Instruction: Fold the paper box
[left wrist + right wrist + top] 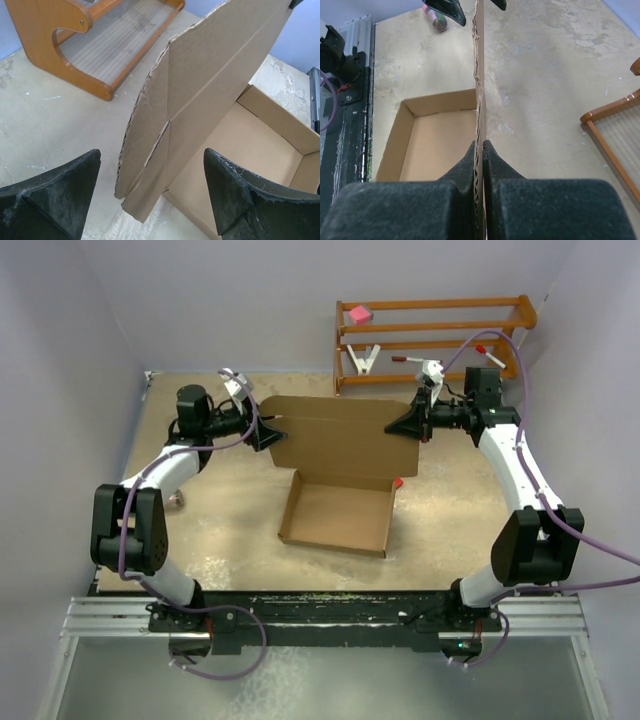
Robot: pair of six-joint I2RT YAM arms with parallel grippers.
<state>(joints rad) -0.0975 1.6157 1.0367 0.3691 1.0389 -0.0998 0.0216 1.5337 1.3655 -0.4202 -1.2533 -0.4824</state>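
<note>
Lid-closing step: paper box [330, 437] lid upright at its 12 o'clock edge. The right gripper [404, 425] pinches the lid; the left gripper [268, 430] gapes around the side flap. Next, probably: fold the flap inward.

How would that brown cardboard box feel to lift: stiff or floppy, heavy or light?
Probably light: one edge pinch by the right gripper holds the lid of the paper box raised. Likely fairly stiff, since that panel stands flat without sagging. It should hinge along its visible creases.

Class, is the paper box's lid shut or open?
Open: the paper box lid stands upright behind its tray, right gripper pinching its edge.
</note>
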